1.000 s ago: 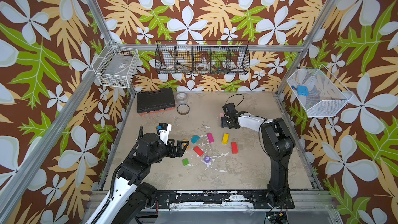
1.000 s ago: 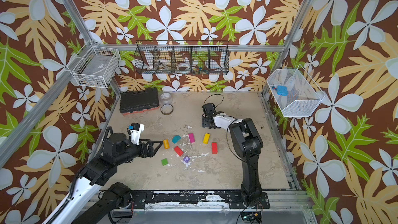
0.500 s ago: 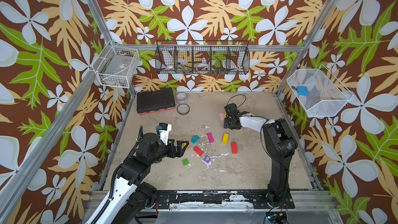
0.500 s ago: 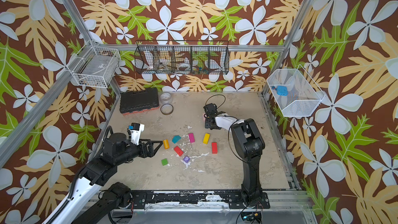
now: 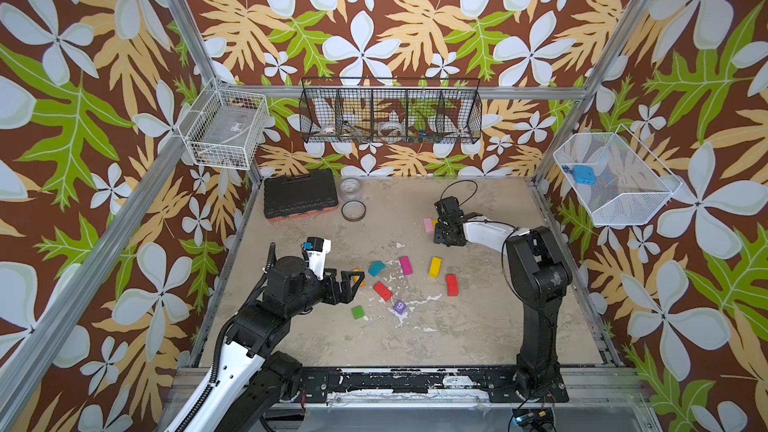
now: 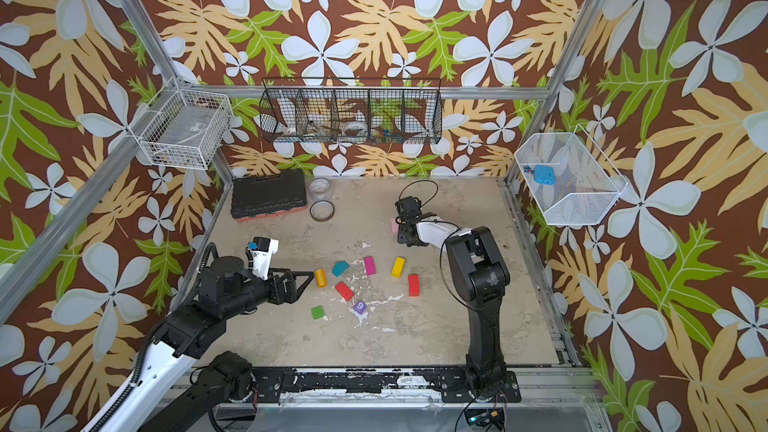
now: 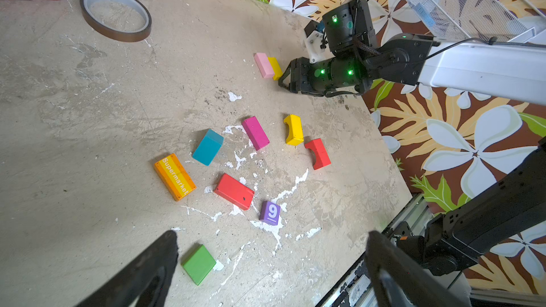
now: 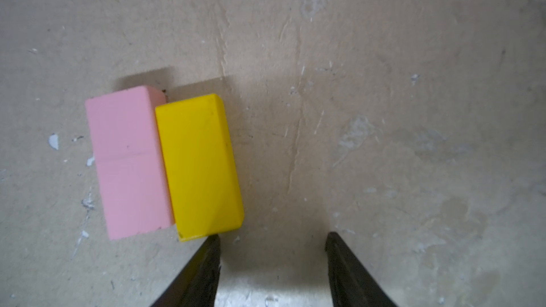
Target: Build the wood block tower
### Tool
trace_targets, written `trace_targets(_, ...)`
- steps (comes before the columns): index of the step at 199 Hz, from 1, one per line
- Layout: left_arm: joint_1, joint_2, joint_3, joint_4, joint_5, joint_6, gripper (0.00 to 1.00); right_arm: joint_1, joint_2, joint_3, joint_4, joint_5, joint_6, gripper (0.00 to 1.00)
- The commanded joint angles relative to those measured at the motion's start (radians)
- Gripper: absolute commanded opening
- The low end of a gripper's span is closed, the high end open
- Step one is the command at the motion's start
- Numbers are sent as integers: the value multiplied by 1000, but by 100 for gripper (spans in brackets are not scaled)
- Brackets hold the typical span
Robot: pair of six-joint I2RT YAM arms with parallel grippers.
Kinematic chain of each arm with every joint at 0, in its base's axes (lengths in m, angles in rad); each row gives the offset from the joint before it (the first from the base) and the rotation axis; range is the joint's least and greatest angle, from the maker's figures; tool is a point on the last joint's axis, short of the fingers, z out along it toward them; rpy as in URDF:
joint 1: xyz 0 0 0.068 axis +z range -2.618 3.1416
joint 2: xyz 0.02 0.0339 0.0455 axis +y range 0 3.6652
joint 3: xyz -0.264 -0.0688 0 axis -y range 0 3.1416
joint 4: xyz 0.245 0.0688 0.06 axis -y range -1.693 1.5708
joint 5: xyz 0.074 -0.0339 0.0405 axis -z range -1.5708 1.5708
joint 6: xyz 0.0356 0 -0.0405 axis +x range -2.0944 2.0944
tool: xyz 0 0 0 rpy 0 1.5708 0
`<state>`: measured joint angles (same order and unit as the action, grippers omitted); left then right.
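Right gripper (image 8: 273,234): narrowed to half-open and drawn back, nothing held | pink block (image 8: 130,160) and yellow block (image 8: 201,166): left touching side by side, far, right of centre | left gripper (image 7: 271,233): spread wide, empty | stage: first course judged laid, nothing stacked yet.

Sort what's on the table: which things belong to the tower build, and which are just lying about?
Job: pink block, yellow block, orange block, teal block, magenta block, yellow arch, red arch, red block, purple cube, green block.
Lying about: toolbox, jar, tape roll.
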<state>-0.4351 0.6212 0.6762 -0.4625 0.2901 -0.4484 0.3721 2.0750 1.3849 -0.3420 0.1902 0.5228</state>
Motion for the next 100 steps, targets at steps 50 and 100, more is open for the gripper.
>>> trace_targets(50,-4,-1,0,10,0,-4,100,-5,52,11,-127,-29,-5,58)
trace_targets(100,-4,-2,0,11,0,-3,100,-4,32,-1,-123,-34,-4,58)
